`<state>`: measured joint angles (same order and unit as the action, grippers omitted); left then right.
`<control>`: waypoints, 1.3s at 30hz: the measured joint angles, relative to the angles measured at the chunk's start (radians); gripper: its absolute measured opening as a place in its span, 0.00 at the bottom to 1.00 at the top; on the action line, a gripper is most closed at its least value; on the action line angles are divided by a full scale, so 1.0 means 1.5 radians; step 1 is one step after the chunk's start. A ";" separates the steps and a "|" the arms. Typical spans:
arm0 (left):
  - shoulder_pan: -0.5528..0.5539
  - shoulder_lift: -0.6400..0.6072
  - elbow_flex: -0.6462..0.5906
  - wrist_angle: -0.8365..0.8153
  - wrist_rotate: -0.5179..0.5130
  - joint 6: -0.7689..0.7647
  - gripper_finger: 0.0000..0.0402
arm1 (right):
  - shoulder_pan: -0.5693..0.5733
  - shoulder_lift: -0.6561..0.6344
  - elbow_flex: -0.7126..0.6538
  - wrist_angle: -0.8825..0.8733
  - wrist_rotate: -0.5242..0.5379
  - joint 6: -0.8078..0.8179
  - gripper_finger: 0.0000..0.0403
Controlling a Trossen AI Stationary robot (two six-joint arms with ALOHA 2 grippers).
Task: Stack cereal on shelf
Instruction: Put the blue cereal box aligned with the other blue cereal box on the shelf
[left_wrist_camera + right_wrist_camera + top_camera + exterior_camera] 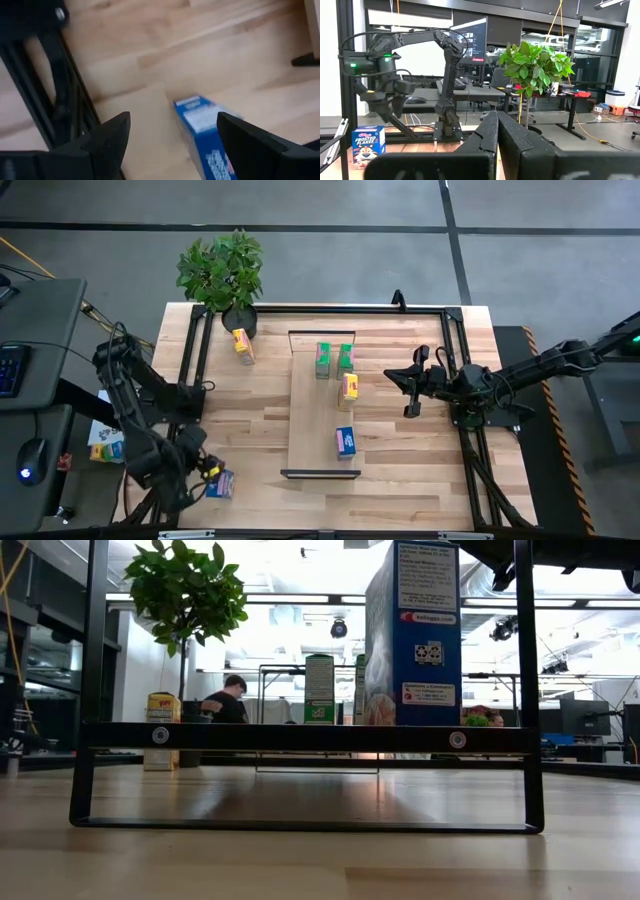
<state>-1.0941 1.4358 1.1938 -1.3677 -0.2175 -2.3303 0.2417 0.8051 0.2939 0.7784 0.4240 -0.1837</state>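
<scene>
Left gripper (203,476) hangs with fingers spread wide over the near left corner of the table, still above and a little to one side of the blue box (221,483) that stands there. I keep them apart so they clear both sides of the carton before closing (nothing gripped yet, judging by the gaps in my wrist view). Right gripper (410,392) waits pinched shut and empty just right of the shelf (308,420), out of the way. Four boxes already stand on the shelf: two green boxes (333,359) at the far end, one yellow box (348,389), one blue. Second yellow box (243,345) sits off it by the plant (222,272), so two remain.
</scene>
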 joint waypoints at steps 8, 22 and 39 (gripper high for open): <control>-0.003 0.017 0.000 0.110 -0.048 -0.011 0.72 | 0.000 0.000 0.000 -0.004 0.000 0.018 0.00; 0.013 0.030 0.000 0.143 -0.010 -0.017 0.72 | 0.000 0.000 0.000 -0.023 0.000 0.019 0.00; 0.014 0.076 0.000 0.172 0.022 -0.012 0.72 | 0.000 0.000 0.000 -0.023 0.000 0.033 0.00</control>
<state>-1.0737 1.5506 1.1942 -1.1104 -0.1848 -2.3482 0.2417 0.8051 0.2943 0.7441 0.4240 -0.1348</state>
